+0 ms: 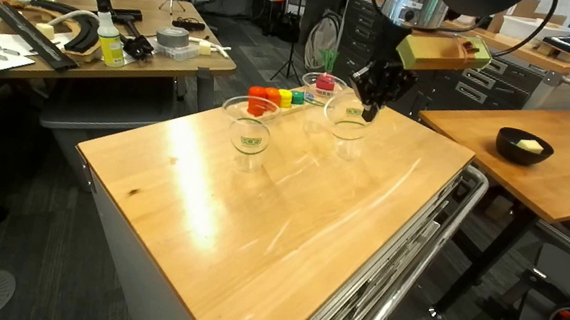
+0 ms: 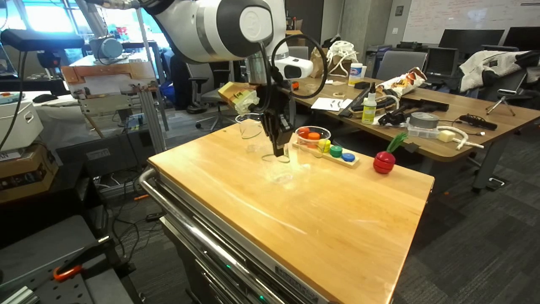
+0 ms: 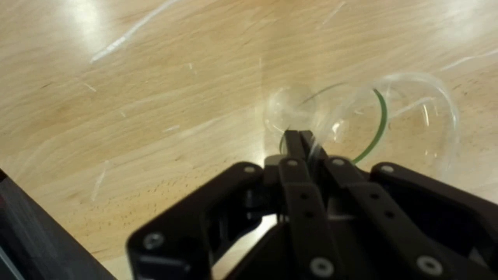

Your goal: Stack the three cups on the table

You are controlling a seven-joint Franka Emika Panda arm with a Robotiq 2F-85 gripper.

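- Three clear cups on table (image 1: 319, 229), none nested yet: front cup (image 1: 249, 137), back cup (image 1: 317, 104), held cup (image 1: 347, 127).
- Front cup and back cup stand upright, mouth up, apart from each other.
- Gripper (image 3: 299, 134): fingers drawn together at one side of held cup; in wrist view the rim runs down between them, so wall looks pinched, one finger in, one out.
- Held cup looks slightly tipped in an exterior view; can't tell if its base touches table.
- Weight: thin plastic by the look, probably very light; a small bump likely skids or topples one.
- Stiffness: walls likely springy; a hard squeeze would pull the mouth oval and make nesting harder.
- Slip: smooth surface, probably slick; held cup may swivel about a single pinch point.
- Fragile: unlikely to shatter, could crease or split at rim.
- Best hold: upper wall near rim, one finger inside, gentle force. Keeps tapered base free to drop into another mouth. Skip gripping round the body.
- Aiming: walls hard to see; green ring (image 3: 383, 116) and rim shine are the best cues.
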